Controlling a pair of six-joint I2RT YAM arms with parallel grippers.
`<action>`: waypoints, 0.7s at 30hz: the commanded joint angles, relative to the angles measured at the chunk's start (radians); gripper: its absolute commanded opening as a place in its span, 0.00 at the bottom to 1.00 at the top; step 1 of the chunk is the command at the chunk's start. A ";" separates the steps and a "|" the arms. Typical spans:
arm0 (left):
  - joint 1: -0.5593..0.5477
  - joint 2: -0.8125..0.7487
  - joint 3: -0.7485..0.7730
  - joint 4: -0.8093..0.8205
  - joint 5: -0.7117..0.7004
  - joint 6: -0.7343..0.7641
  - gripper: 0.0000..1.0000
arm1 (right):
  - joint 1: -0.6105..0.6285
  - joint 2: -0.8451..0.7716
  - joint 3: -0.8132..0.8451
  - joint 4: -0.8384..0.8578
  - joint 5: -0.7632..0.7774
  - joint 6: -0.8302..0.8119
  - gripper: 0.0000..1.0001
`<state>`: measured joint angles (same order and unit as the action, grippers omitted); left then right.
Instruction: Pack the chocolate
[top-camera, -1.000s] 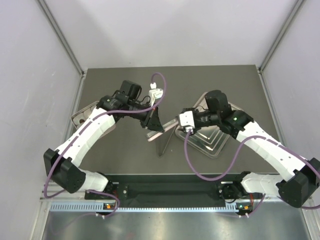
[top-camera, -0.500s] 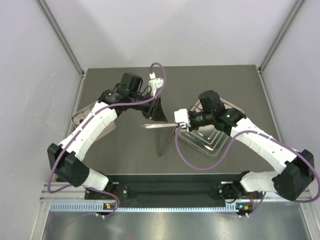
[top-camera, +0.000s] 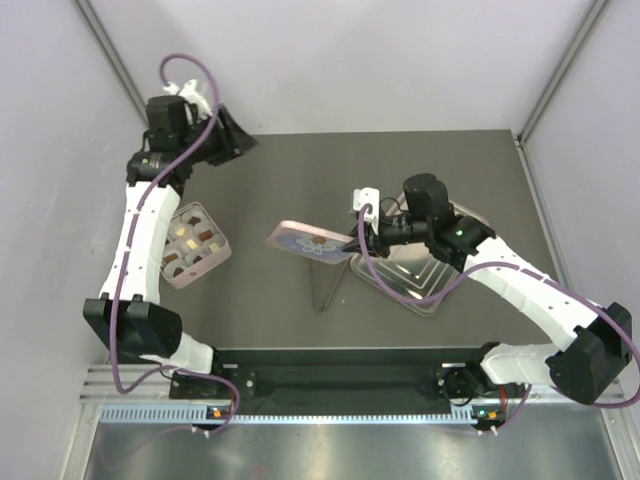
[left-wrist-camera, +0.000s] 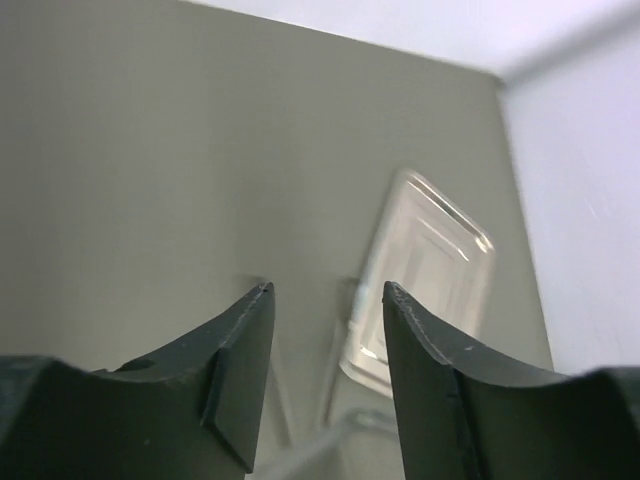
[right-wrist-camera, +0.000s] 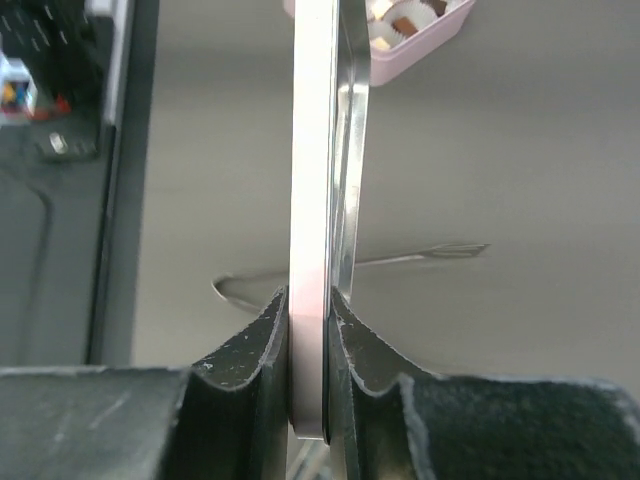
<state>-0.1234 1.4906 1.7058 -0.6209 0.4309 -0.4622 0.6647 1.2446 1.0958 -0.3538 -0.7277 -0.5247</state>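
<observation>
L gripper (top-camera: 236, 141) swung from centre, by lid (top-camera: 310, 243), to far-left back corner, jaws apart, empty. R gripper (top-camera: 355, 243) took hold of lid; pink face now shows. Box (top-camera: 222, 250) w/ choc (top-camera: 185, 245) now unhidden.

The chocolate (top-camera: 188, 243) pieces are dark brown and cream-white, inside a pale pink rectangular tin box (top-camera: 212, 264). The pale pink flat tin lid (top-camera: 308, 242) bears a faint bluish-purple pattern in the middle of its top, and its underside is shiny silver. The moulded plastic tray (top-camera: 425, 285) is clear and colourless. The table (top-camera: 270, 180) is matt dark grey. The left arm (top-camera: 140, 235) and right arm (top-camera: 520, 285) are white with black joints and purple cables (top-camera: 186, 58).
</observation>
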 joint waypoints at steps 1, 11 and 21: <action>0.116 0.043 -0.014 -0.060 -0.105 -0.053 0.51 | 0.004 -0.019 0.081 0.151 -0.032 0.230 0.00; 0.442 -0.007 -0.339 -0.117 -0.475 -0.052 0.51 | 0.003 -0.043 0.012 0.430 0.074 0.492 0.00; 0.584 -0.157 -0.604 0.018 -0.725 -0.139 0.51 | 0.001 -0.053 0.001 0.454 0.071 0.512 0.00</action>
<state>0.4309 1.4086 1.1477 -0.6891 -0.1669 -0.5415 0.6643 1.2278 1.0927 0.0078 -0.6491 -0.0429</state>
